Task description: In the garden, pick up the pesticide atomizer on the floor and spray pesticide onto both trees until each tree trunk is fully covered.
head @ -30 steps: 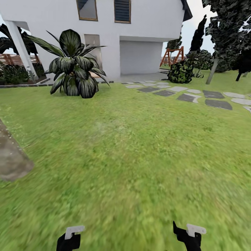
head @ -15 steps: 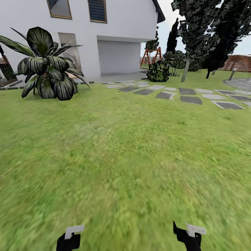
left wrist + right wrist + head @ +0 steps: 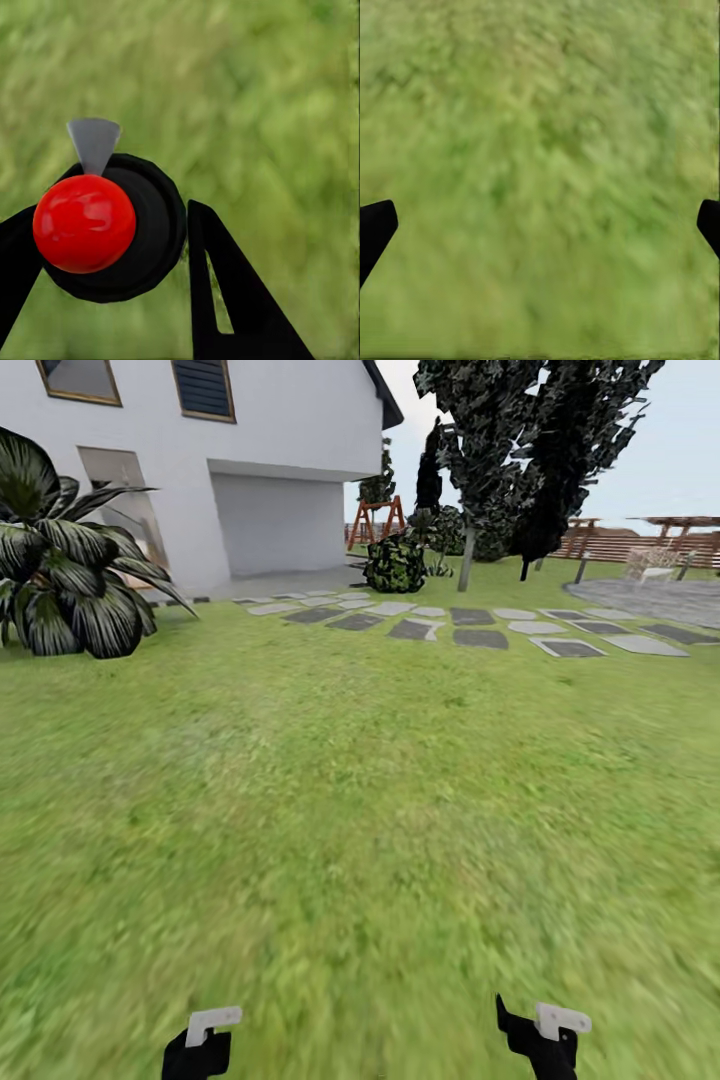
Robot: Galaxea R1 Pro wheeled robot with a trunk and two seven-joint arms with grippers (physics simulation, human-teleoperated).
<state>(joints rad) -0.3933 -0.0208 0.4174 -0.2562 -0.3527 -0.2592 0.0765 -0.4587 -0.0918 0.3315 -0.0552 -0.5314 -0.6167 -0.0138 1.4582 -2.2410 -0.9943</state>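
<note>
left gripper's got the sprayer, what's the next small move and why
Probably turn slightly right and roll forward toward the trees. The left gripper holds the atomizer, but the trees stand far off beyond the stepping stones, right of centre in the head view, likely too far for spray to reach the trunks.

My left pincer (image 3: 112, 247) is clamped around the pesticide atomizer (image 3: 112, 225), a round black body with a glossy red ball on top and a small grey wedge-shaped nozzle, hanging above the grass. Across the wide green lawn of the garden (image 3: 380, 780), two tall trees (image 3: 520, 440) with dark ragged foliage stand beyond the far edge of the grey stepping stones; one pale, slightly leaning tree trunk (image 3: 465, 560) shows there.
</note>
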